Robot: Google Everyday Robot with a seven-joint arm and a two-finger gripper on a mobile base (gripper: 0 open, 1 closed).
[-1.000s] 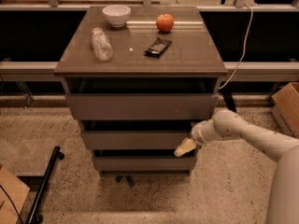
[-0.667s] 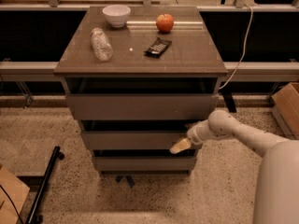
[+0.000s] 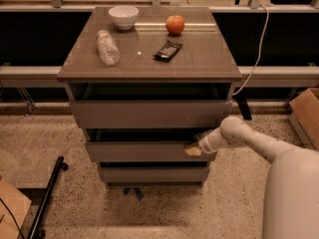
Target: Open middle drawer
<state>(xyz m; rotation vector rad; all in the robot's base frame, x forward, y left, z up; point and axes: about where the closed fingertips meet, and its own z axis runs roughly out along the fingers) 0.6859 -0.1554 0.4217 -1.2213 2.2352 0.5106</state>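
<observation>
The grey cabinet has three drawers under a grey top. The middle drawer stands slightly out from the frame, with a dark gap above its front. My gripper comes in from the right on the white arm. It sits at the top right edge of the middle drawer front, its tan tip touching that edge. The top drawer also stands out a little. The bottom drawer sits further back.
On the cabinet top lie a white bowl, an apple, a clear plastic bottle and a dark snack packet. A cardboard box stands at the right. A black bar lies on the floor at the left.
My gripper has moved left and down along the middle drawer's front, from the right corner toward the top edge. The drawer has not visibly moved.
</observation>
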